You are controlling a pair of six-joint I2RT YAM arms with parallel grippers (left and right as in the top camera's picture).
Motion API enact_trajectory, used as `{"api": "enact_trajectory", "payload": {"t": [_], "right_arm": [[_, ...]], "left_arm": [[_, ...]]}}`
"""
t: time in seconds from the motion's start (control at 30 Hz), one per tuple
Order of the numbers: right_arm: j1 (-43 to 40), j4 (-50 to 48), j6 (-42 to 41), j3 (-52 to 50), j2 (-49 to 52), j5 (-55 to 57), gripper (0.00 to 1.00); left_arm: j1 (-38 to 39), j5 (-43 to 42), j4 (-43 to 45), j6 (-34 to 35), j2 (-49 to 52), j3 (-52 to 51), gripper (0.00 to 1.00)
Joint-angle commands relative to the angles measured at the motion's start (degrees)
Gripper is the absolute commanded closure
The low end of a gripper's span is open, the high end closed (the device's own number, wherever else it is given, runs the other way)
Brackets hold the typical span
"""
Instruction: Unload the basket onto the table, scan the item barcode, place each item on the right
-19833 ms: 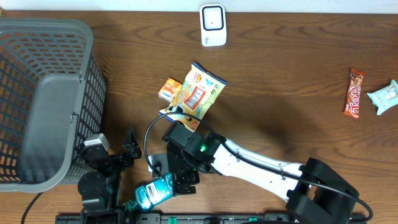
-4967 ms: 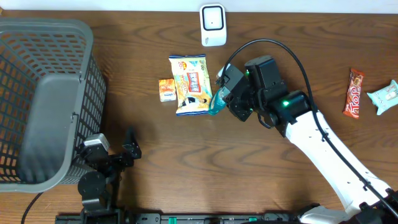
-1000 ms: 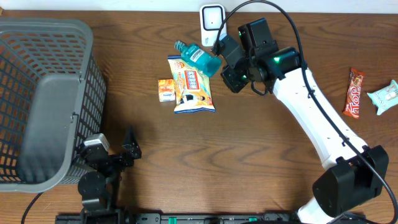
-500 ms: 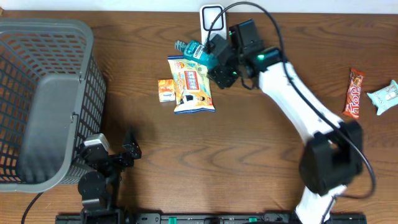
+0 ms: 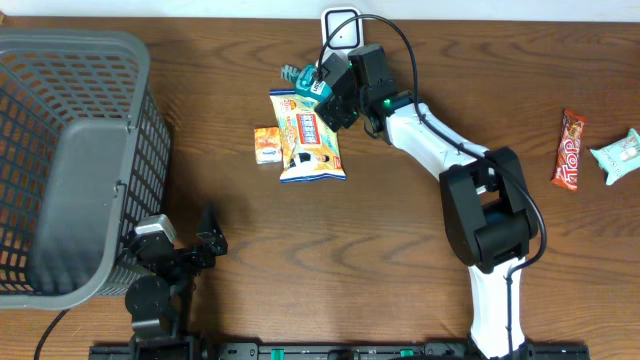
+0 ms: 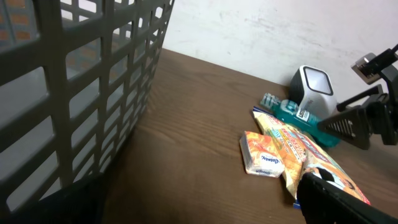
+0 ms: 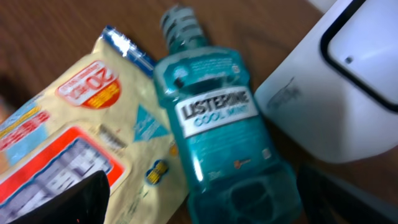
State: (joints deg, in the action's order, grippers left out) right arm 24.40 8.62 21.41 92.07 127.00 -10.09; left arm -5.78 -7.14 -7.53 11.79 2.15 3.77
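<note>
1. Left gripper (image 5: 212, 232): gapes wide, holds nothing, just right of grey mesh basket (image 5: 100, 40).
2. Listerine bottle (image 7: 217, 130): lies ungripped between wide-spread fingers of right gripper (image 7: 202, 193), partly on snack bag (image 7: 68, 137).
3. Barcode scanner (image 7: 336, 81): stands just ahead and right of those fingers, beside the bottle.

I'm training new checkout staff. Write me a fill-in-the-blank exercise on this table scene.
The bottle wears a label reading ____. It lies partly on the snack bag, beside the white ____. The grey basket stands on the ____ arm's side. The right hand at the bottle is ____.
Missing words: Listerine; scanner; left; open.
</note>
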Motion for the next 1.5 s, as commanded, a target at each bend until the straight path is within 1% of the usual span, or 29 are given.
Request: {"api": "enact_trajectory", "payload": {"t": [0.0, 0.2, 0.3, 0.37, 0.43, 0.47, 0.53, 0.67, 0.73, 0.87, 1.0, 1.17, 1.27, 1.4, 1.47], "right_arm": [[-0.98, -2.16, -0.2, -0.04, 2.4, 0.74, 0.08], [-2.36, -4.92, -3.04, -0.04, 5.4, 0.48, 0.09], [-2.73, -6.21, -4.07, -0.04, 6.88, -3.26, 0.09], [-2.75, -6.6, -4.09, -0.04, 7.87, -5.4, 0.12], [-2.73, -6.97, -4.74, -0.04, 8.81, -5.29, 0.16], [-2.71, -6.97, -4.96, -0.04, 9.03, -5.29, 0.19], [-2.67, -6.91, -5.16, -0.04, 9.49, -5.29, 0.29], [-2.67, -6.97, -6.91, -0.04, 9.51, -5.27, 0.58], [-2.78, -6.8, -8.2, 0.07, 9.49, -5.25, 0.71], [-3.56, -4.46, -10.71, 0.09, 8.98, -5.27, 0.73], [-4.79, 2.91, -10.62, 0.09, 6.93, -5.22, 0.77], [-6.47, 15.93, -9.99, 0.09, 2.08, -3.63, 0.77], [-7.21, 25.64, -10.01, 0.09, -2.38, -1.27, 0.78], [-7.54, 37.31, -10.01, 0.09, -7.1, -0.52, 0.77], [-7.52, 42.03, -10.01, 0.09, -8.61, -0.55, 0.74]], "left_arm": [[0.11, 0.33, -0.55, -0.09, -0.04, -1.4, 0.02], [0.11, 0.33, -0.55, -0.09, -0.04, -1.4, 0.02], [0.11, 0.33, -0.55, -0.09, -0.04, -1.4, 0.02], [0.11, 0.33, -0.55, -0.09, -0.04, -1.4, 0.02], [0.11, 0.33, -0.55, -0.09, -0.04, -1.4, 0.02], [0.11, 0.33, -0.55, -0.09, -0.04, -1.4, 0.02], [0.11, 0.33, -0.55, -0.09, -0.04, -1.4, 0.02], [0.11, 0.33, -0.55, -0.09, -0.04, -1.4, 0.02], [0.11, 0.33, -0.55, -0.09, -0.04, -1.4, 0.02], [0.11, 0.33, -0.55, -0.09, -0.04, -1.4, 0.02], [0.11, 0.33, -0.52, -0.09, -0.04, -1.4, 0.02], [0.11, 0.33, -0.55, -0.09, -0.04, -1.4, 0.02], [0.11, 0.33, -0.55, -0.09, -0.04, -1.4, 0.02], [0.11, 0.33, -0.55, -0.09, -0.04, -1.4, 0.02], [0.11, 0.33, -0.55, -0.09, -0.04, -1.4, 0.02]]}}
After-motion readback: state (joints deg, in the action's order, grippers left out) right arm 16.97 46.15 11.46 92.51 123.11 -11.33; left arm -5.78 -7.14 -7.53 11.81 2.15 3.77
